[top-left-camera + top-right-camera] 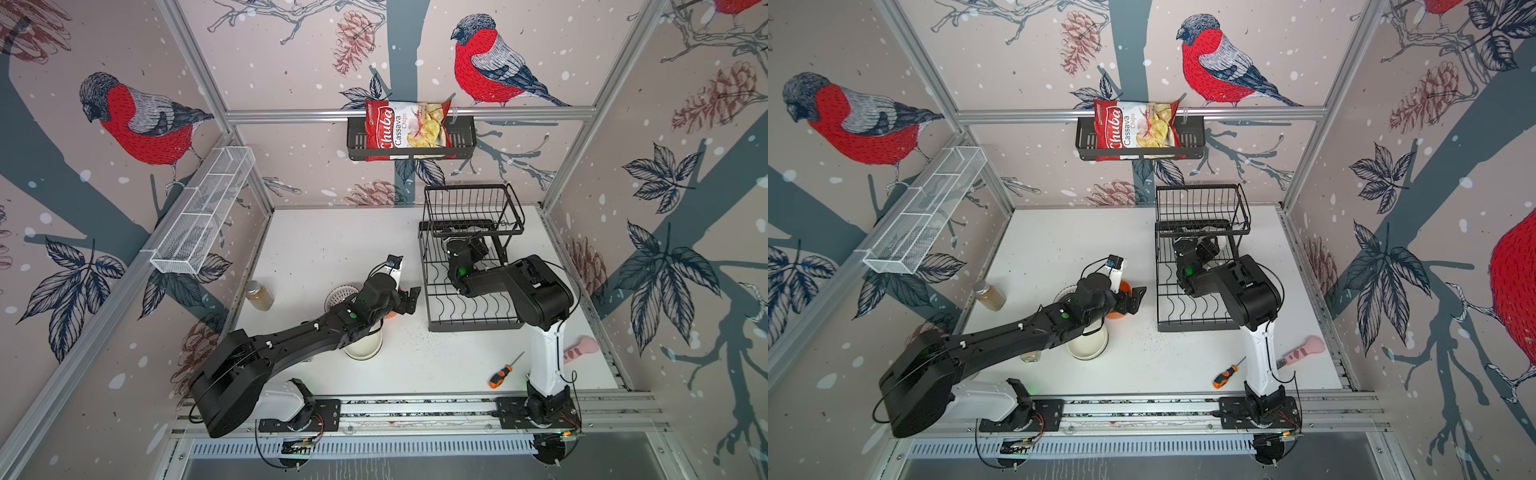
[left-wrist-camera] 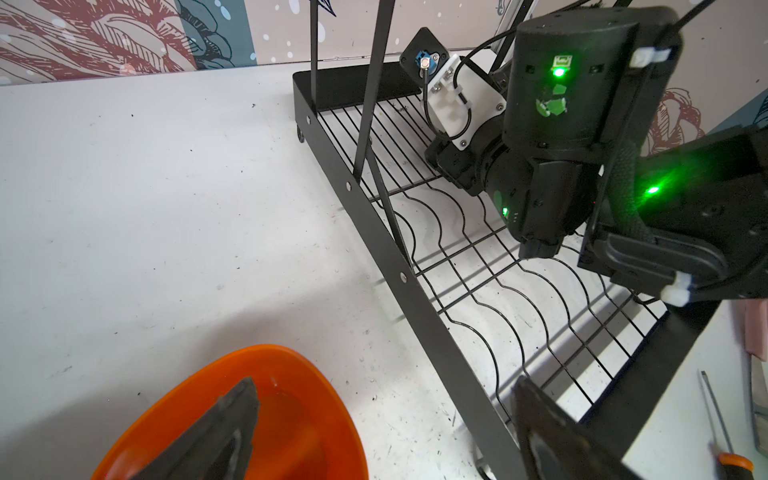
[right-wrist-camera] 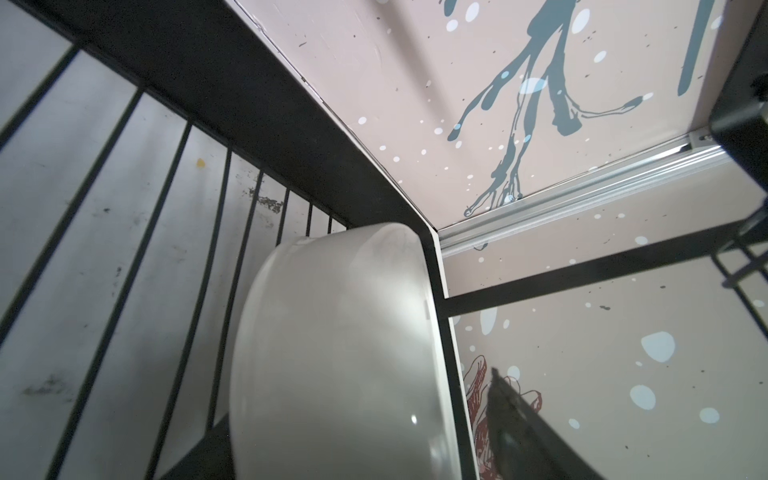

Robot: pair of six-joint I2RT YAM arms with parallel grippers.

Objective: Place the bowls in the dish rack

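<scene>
Two bowls matter right now. A white bowl [image 3: 332,353] stands on edge in the back corner of the rack [image 1: 476,327], lower tier, leaning on the end wall. That makes sense: upright it takes little room and leaves the wavy slots free for the rest. The right gripper [image 1: 482,245] is tucked in there under the upper basket [image 1: 473,208]. Its wrist view shows a finger [image 3: 511,419] on each side of the bowl, and one is clear of it, so I'd call those jaws parted with nothing held.

The left gripper [image 1: 409,300] is spread wide over the orange bowl [image 2: 299,411], which sits on the table just beside the rack. One finger [image 2: 224,419] is above the inside of the bowl and the other hovers outside past the rim, so it looks lined up for a rim pinch, not gripping yet.

What's in the way: the right arm lies across the lower tier, so the orange one can't really go in until that arm backs out. With the basket overhead, it probably has to leave low, not straight up. The left arm also covers part of a cream bowl [image 1: 363,351], and a patterned bowl [image 1: 337,293] sits behind its wrist, both on the table.

Other stuff: a jar [image 1: 259,296] off to the left, a screwdriver [image 1: 500,374] and a pink-handled thing [image 1: 582,347] near the right arm's base, and a chip bag [image 1: 405,126] up in the wall basket. None of it crowds the rack.
</scene>
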